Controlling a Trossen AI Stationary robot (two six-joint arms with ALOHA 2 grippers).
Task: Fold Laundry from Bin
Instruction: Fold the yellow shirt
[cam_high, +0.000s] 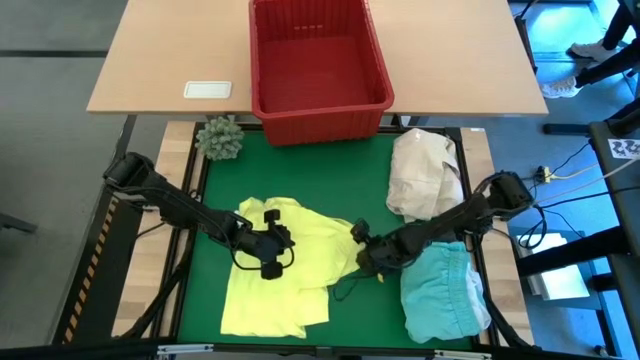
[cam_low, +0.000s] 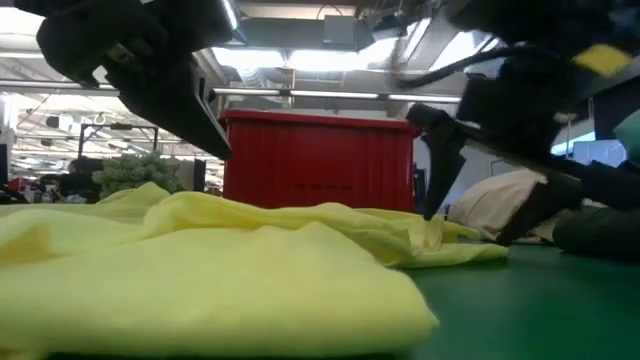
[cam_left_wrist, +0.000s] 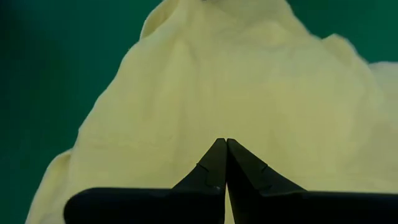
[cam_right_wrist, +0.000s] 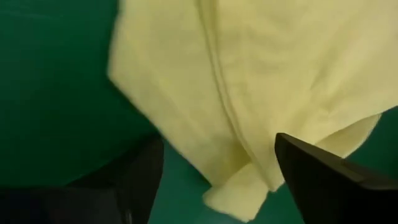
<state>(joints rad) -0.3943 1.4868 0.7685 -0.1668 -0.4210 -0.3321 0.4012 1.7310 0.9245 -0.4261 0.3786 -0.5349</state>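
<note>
Right gripper (cam_right_wrist: 217, 180): the two dark fingers (cam_right_wrist: 317, 180) stand spread wide, with a corner of the yellow shirt (cam_right_wrist: 267, 81) lying loose between them on the green mat (cam_right_wrist: 56, 93); nothing is clamped. From above, this gripper (cam_high: 362, 247) sits at the right edge of the same yellow shirt (cam_high: 285, 270), its arm running back toward the table's right side.

Left gripper (cam_left_wrist: 226, 163): fingertips pressed together to a single point, empty, poised over the middle of the yellow cloth (cam_left_wrist: 249, 87). In the overhead view it (cam_high: 272, 252) lies above the shirt's upper left part.

Laundry: the yellow shirt is spread, rumpled, across the centre of the mat (cam_high: 300, 170). A folded light turquoise garment (cam_high: 443, 290) lies at the mat's near right corner, just beside the right arm.

Other items: a cream-white cloth bundle (cam_high: 424, 172) lies behind the turquoise piece. The red bin (cam_high: 318, 68) stands on the wooden table (cam_high: 160, 60) beyond the mat, its visible interior bare. A small green succulent-like plant (cam_high: 219, 138) lies at the mat's far left corner, and a white card (cam_high: 207, 89) on the wood to the left of the bin.
</note>
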